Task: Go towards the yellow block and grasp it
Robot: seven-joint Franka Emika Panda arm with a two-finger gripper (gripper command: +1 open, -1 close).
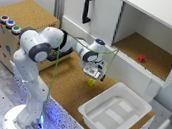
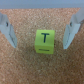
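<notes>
The yellow block [image 2: 44, 41] is a small yellow-green cube with a dark T on its top face. It sits on the cork board [image 2: 42, 70]. In the wrist view my gripper [image 2: 39, 45] is open, with one finger [image 2: 7, 31] on each side of the block and a gap to each. In the exterior view the gripper [image 1: 94, 75] hangs just above the block [image 1: 91, 82], near the middle of the cork table [image 1: 68, 87]. I cannot tell whether the fingertips reach down to the block's sides.
A white tray [image 1: 115, 110] stands on the table at the exterior view's right of the block. A small red block [image 1: 141, 58] lies in the open cabinet [image 1: 153, 52] behind. A cork-topped box with buttons [image 1: 10, 23] stands at the left.
</notes>
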